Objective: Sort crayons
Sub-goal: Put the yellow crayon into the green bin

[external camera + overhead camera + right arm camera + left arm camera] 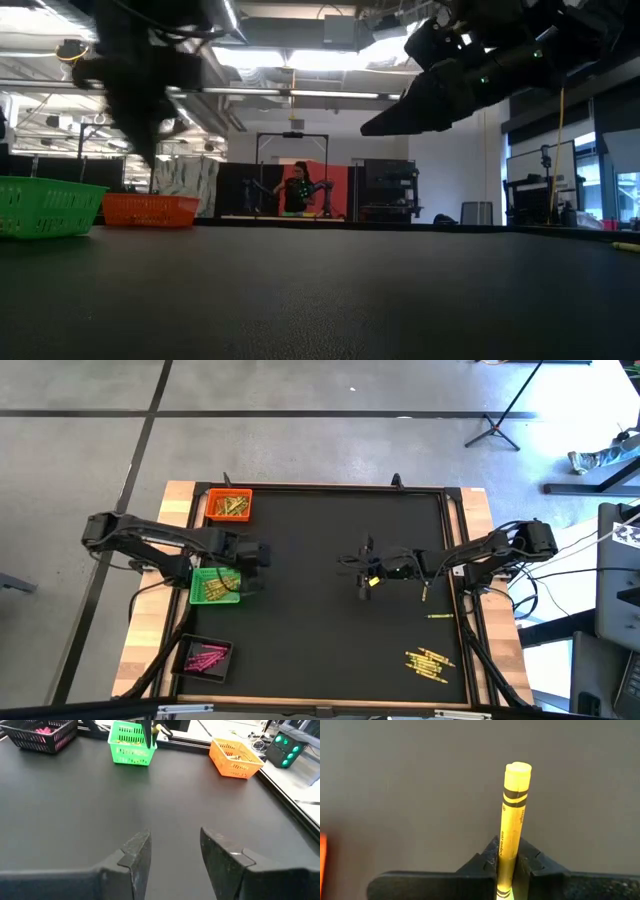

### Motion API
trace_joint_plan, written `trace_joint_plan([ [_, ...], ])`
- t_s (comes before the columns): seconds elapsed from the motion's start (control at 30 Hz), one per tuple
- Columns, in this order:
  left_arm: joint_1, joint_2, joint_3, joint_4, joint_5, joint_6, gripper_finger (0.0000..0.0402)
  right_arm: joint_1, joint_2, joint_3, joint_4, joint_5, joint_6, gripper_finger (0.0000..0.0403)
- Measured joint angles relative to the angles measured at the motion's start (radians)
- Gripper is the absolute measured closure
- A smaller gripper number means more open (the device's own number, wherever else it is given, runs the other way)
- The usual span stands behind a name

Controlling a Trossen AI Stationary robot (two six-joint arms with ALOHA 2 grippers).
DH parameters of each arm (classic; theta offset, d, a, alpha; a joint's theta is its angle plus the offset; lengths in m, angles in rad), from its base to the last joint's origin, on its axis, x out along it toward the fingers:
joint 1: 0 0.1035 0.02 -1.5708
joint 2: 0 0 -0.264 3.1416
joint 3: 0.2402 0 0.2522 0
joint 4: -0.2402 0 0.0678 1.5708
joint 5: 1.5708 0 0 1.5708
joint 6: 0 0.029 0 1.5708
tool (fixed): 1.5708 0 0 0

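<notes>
Our left tool (506, 870) is pinching a yellow crayon (512, 815), its long axis running straight out past the fingertips, beside the green tray (214, 586). Our right tool (172, 855) is hovering spread over the mid-desk (300, 620).

Open right pincer (172, 852) faces green (131, 745), orange (236, 757) (and black (42, 732)) trays.

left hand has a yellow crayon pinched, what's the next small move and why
Probably lower it over the green tray and let go. The left hand is shut on a yellow crayon and hangs right by that tray, which already holds yellowish crayons.
</notes>
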Motion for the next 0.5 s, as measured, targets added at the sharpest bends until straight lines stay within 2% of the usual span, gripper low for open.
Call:
trace_joint_plan([
  [0.23, -0.033, -0.103, -0.001, -0.289, -0.003, -0.209, 0.0392, 0.000, 0.010, 0.000, 0.012, 0.000, 0.000, 0.0235],
  [0.37, -0.078, -0.103, -0.008, -0.345, 0.003, -0.267, 0.0392, 0.000, 0.010, 0.000, 0.016, 0.000, -0.005, 0.0235],
  [0.5, -0.116, -0.102, -0.072, -0.334, 0.019, -0.310, 0.0392, 0.000, 0.010, 0.000, 0.011, 0.000, -0.005, 0.0235],
])
